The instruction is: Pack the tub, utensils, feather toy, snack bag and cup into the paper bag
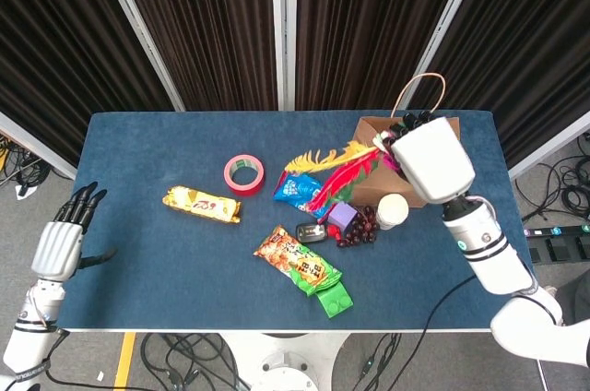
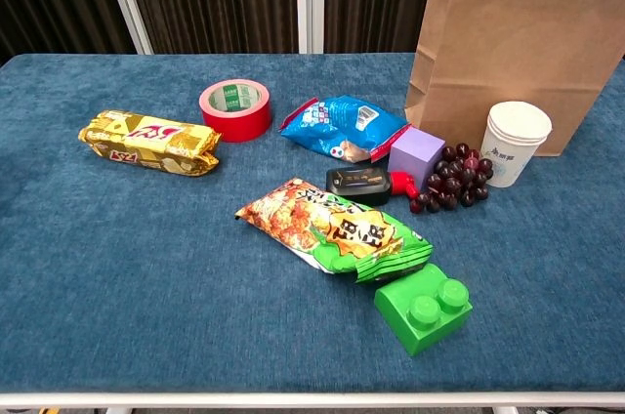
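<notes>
Right hand is up over the mouth of the paper bag, at the far right of the desk, carrying the feather toy by its stem end; likely held high so the long plumes can clear the rim and drop in stem first. Fingers are curled round the toy's base, grasping it, though the exact contact is hidden behind the palm housing. Feathers trail left of the hand, hanging above the blue snack bag and not yet inside the paper bag. The hand is out of the chest view, which shows only the bag front. Left hand idles off the near left edge of the desk, fingers straight and apart, holding nothing. Paper cup stands upright just in front of the paper bag, beside the grapes and purple block. An orange-green snack bag lies mid-desk, touching the green brick. Red tape and gold wrapper pack sit to the left. Something clear showed earlier in the bag's mouth; can't tell what. Utensils not identifiable.
</notes>
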